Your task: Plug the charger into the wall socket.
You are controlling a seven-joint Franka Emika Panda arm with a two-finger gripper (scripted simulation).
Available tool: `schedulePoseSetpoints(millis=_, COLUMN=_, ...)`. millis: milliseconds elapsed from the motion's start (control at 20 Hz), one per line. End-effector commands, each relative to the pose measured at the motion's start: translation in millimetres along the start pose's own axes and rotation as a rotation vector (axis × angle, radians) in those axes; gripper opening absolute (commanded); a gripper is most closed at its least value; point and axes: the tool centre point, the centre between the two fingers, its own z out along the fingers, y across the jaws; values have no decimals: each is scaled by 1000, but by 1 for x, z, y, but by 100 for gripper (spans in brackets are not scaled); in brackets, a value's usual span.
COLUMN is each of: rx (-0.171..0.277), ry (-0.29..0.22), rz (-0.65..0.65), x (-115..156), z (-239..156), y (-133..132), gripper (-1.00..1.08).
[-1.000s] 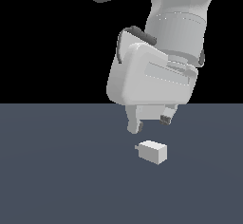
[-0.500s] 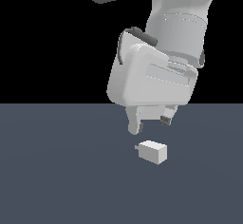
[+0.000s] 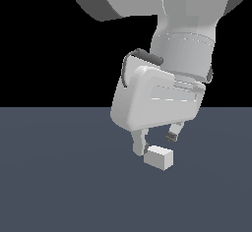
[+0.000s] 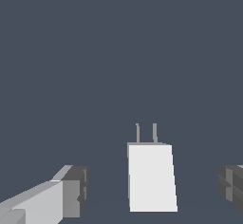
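Straddling the charger, tool spread wide, its 2 fingertips clear of the block, gripping nothing.

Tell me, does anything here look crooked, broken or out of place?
Nothing stands out. The charger lies flat on the dark surface, intact, both prongs straight. The end effector is open, one finger on either side of the charger, not touching it. The wall socket isn't in view.

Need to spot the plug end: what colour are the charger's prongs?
Grey, thin prongs on the white charger; clearest in the wrist view.
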Motion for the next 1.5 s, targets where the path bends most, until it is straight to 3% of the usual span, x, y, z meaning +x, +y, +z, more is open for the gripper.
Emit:
schedulePoseSetpoints(millis=0, rx=0, ry=0, rz=0, x=-3, z=11, y=-1, gripper=100)
schedulePoseSetpoints(millis=400, rx=0, ry=-1, rz=1, x=-7, z=26, y=0, gripper=100)
schedulePoseSetpoints(millis=450, rx=0, ry=-1, rz=1, x=-7, z=26, y=0, gripper=-100)
schedulePoseSetpoints(millis=1050, rx=-1, ry=-1, rz=4, x=-6, z=26, y=0, gripper=-100)
schedulePoseSetpoints(millis=1450, rx=-18, ry=1, rz=71, x=0, z=20, y=2, gripper=-100)
